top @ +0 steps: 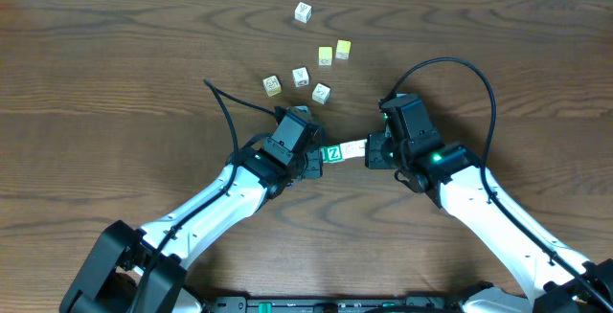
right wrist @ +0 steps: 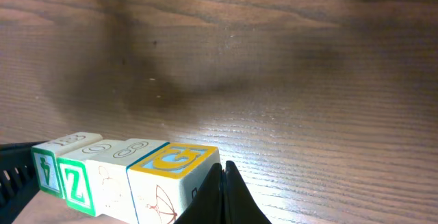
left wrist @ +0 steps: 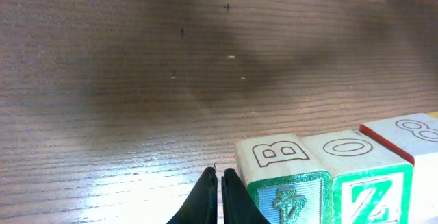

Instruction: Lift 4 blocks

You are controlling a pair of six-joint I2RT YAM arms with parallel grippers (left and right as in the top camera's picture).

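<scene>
Blocks [top: 343, 150]: four in a row, squeezed end-to-end between my left tool [top: 316, 157] and right tool [top: 369, 150], both clenched; pressure apparently carries them.

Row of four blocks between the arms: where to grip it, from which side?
By its two end faces, one shut gripper pressing in from each end. The row of blocks is four loose cubes side by side, so only an end-to-end squeeze likely holds all four. The left gripper and right gripper sit at those ends.

Left arm [top: 215, 203], right arm [top: 479, 193], jaws closed.
</scene>
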